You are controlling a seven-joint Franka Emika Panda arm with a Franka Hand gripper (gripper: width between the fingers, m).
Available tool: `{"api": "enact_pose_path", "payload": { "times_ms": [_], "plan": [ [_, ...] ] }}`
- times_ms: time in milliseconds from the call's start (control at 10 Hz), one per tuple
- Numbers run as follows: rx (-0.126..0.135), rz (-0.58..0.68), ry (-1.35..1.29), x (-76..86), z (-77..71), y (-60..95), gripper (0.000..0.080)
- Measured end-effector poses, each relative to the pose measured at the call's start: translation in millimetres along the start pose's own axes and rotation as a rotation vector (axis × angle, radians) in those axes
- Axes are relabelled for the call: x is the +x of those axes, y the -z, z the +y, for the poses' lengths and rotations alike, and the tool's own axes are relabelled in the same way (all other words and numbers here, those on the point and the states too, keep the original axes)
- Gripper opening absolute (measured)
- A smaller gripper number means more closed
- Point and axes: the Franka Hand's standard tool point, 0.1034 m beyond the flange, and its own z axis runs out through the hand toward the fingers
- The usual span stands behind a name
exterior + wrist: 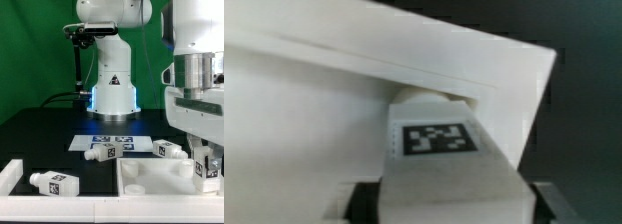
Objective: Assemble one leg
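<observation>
My gripper [207, 172] is shut on a white leg [210, 168] with a square tag and holds it upright over the right end of the white tabletop [150, 182]. In the wrist view the leg [439, 150] fills the space between my dark fingers [363, 203], and its far end sits at an inner corner of the tabletop [313, 130] by the raised rim. Whether the peg is seated there is hidden. Three more legs lie loose: one [55, 182] at the exterior view's left, two others [106, 150] [169, 150] behind the tabletop.
The marker board [112, 140] lies flat behind the loose legs. The arm's white base [112, 88] stands at the back on the black table. A white rim piece [8, 172] lies at the exterior view's far left.
</observation>
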Motion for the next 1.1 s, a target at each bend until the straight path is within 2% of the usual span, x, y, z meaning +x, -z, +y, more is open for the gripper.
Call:
{"api": "enact_pose_path", "payload": {
  "times_ms": [100,300,500,600,700,800,900,1000,1100],
  "plan": [
    [0.002,-0.008,-0.084,-0.3,0.8,-0.8,0.0285],
    [0.002,-0.006,-0.041,-0.6,0.9,-0.8,0.0285],
    [-0.022,0.018,0.314,-5.7,3.6,-2.4,0.0285],
    [-0.058,-0.004,0.501,-11.5,5.8,-1.0,0.0441],
    [-0.072,-0.017,0.588,-15.1,6.5,0.2,0.0568],
    [-0.071,-0.016,0.672,-13.7,5.9,0.5,0.0568],
    [-0.073,-0.013,0.733,-12.4,5.7,0.6,0.0633],
    [-0.073,-0.014,0.756,-12.3,5.7,0.6,0.0645],
    [-0.082,0.001,0.944,-10.1,5.1,0.9,0.0645]
  ]
}}
